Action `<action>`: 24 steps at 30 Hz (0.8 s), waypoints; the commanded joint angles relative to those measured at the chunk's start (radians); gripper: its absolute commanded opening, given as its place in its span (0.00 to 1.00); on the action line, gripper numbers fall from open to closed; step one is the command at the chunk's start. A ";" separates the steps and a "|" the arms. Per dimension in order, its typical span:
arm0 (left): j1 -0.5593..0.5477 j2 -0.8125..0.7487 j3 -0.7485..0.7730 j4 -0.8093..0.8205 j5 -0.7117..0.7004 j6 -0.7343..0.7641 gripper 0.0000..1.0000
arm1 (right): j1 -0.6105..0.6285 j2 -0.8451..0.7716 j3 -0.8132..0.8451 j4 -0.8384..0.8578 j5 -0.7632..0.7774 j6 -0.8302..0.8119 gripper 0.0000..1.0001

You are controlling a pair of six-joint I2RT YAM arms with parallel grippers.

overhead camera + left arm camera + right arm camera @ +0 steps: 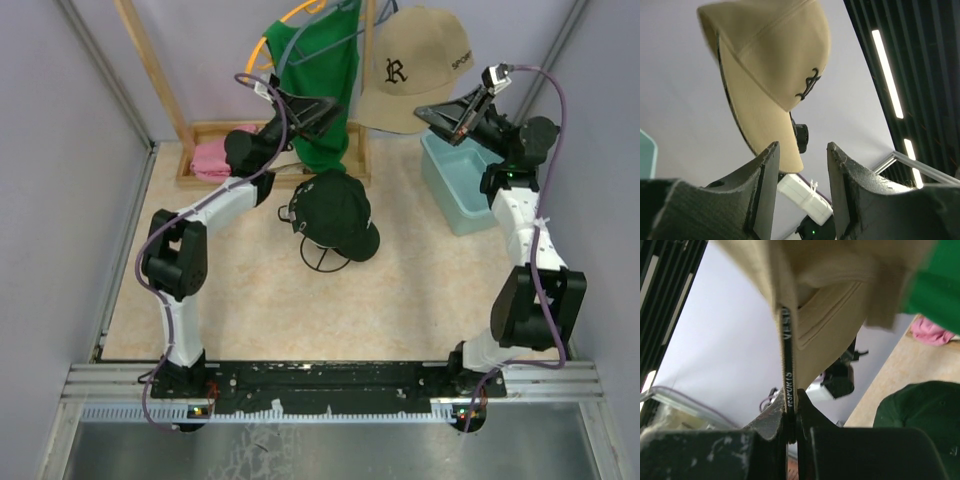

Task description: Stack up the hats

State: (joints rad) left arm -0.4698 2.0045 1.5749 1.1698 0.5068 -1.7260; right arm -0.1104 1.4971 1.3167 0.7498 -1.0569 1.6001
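Observation:
A tan hat [415,70] with dark lettering hangs high at the back right. My right gripper [428,113] is shut on its lower edge; in the right wrist view the jaws [792,412] pinch the tan hat's [840,335] lettered band. My left gripper [333,108] is raised beside the green shirt, open and holding nothing. In its wrist view the tan hat [770,75] hangs beyond and above the open left gripper [802,147]. A black hat [335,215] rests on a wire stand mid-table, also seen as the dark hat [920,415] low on the right.
A green shirt [325,70] on an orange hanger [265,45] hangs from a wooden rack [160,90]. A pink cloth [212,160] lies on the rack's base. A teal bin [460,190] stands at the right, under my right arm.

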 commanded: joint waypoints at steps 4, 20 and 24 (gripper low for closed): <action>0.076 -0.023 0.026 0.174 0.291 -0.106 0.53 | 0.027 0.039 0.030 0.274 -0.186 0.226 0.00; 0.093 -0.058 -0.118 0.270 0.507 -0.215 0.59 | 0.060 -0.059 -0.012 0.259 -0.181 0.242 0.00; 0.092 -0.072 -0.139 0.250 0.498 -0.195 0.61 | 0.074 -0.066 -0.001 0.257 -0.179 0.253 0.00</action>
State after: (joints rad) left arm -0.3779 1.9926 1.4452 1.3724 0.9779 -1.9369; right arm -0.0540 1.4834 1.2816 0.9581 -1.2533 1.8378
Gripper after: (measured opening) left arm 0.599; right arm 0.032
